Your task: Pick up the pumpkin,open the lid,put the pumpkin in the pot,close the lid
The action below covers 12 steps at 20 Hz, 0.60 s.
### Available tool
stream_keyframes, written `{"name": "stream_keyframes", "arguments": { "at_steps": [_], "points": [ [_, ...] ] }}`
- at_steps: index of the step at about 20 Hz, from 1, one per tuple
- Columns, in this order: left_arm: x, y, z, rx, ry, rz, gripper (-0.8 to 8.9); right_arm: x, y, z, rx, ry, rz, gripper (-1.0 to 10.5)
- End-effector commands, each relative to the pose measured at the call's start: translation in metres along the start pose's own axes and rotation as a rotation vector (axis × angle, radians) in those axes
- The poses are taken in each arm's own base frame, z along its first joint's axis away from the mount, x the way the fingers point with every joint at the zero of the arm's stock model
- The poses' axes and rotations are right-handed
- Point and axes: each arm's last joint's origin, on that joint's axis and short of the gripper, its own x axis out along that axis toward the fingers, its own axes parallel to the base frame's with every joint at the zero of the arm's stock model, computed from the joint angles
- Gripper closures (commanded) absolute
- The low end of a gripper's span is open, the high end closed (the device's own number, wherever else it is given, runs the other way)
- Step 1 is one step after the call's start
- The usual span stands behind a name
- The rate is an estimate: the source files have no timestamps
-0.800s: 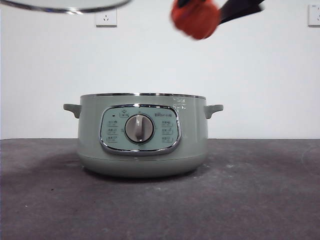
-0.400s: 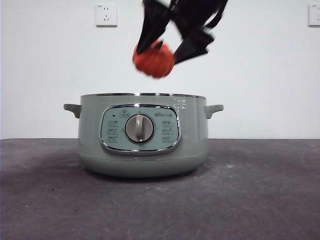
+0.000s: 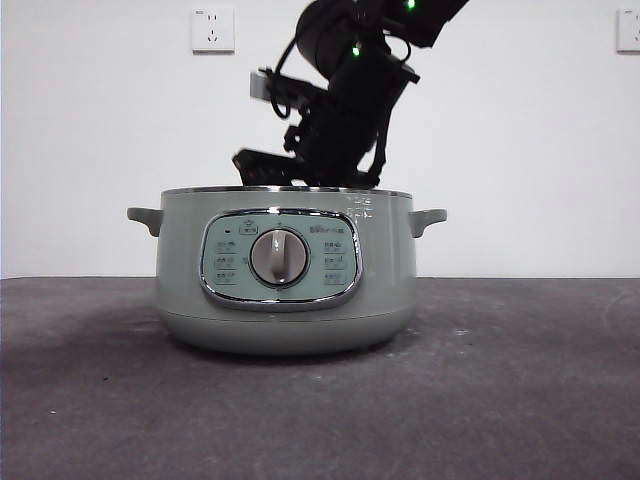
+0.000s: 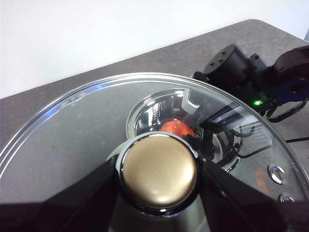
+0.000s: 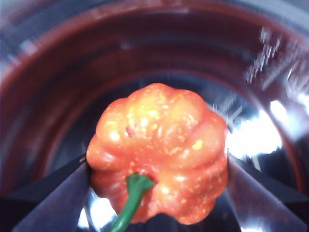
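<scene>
Pumpkin (image 5: pixel 157 154) sits clamped between the right gripper's (image 5: pixel 157 193) two jaws, one pressing each flank, green stem pointing back toward the wrist; behind it the pot's shiny inner wall fills the right wrist view, so it's already down inside the pot (image 3: pixel 285 280), though I can't tell if it touches the bottom; in the front view the pumpkin itself is hidden below the rim, w/ only the dark right arm dipping in at approx 12 o'clock of the pot. Lid (image 4: pixel 72 130) is off; left gripper (image 4: pixel 158 171) grasps it by the knob, jaws closed on either side, holding it above the pot; thru the glass the orange pumpkin shows at approx 12 o'clock of the knob, and the right arm at approx 2 o'clock.

Progress, as I judge it: pick-up done; lid opened; placing nearly done but not finished, since the pumpkin isn't let go yet. Left to do: release the pumpkin, pull the right arm clear of the rim, then lower the lid onto the pot.
</scene>
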Motion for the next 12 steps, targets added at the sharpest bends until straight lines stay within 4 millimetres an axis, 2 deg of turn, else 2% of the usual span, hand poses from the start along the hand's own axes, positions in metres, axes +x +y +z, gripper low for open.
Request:
{"name": "stream_keyframes", "arguments": {
  "at_steps": [1,3,4,5,6,7,11,12],
  "points": [
    [-0.0088,-0.0007,0.0079,0.013,-0.075,0.001,8.22,0.0072,-0.0011,-0.0043,-0.008,0.032,-0.022,9.6],
    [-0.0088,-0.0008,0.0079,0.014,-0.075,0.0,8.22,0.0073,-0.001,-0.0048,-0.006,0.035,-0.02,9.3],
    [-0.0088,-0.0008,0.0078,0.013,-0.075,0.0,8.22,0.0073,-0.0009,-0.0052,-0.002,0.04,-0.02,8.3],
    [-0.0088,-0.0008,0.0078,0.013,-0.074,-0.002,8.22,0.0072,-0.0007,-0.0065,0.0,0.054,-0.017,6.5],
    [-0.0087,-0.0008,0.0077,0.013,-0.073,-0.002,8.22,0.0072,-0.0003,-0.008,0.001,0.068,-0.01,4.1],
    [-0.0087,-0.0008,0.0077,0.013,-0.073,-0.002,8.22,0.0071,0.0001,-0.0086,0.001,0.075,-0.009,3.0],
    [-0.0084,-0.0008,0.0077,0.013,-0.072,-0.004,8.22,0.005,-0.0002,-0.0056,0.005,0.064,-0.012,3.0],
    [-0.0084,-0.0009,0.0078,0.014,-0.072,-0.006,8.22,-0.0009,-0.0002,-0.0022,0.009,0.047,-0.016,3.0]
  ]
}}
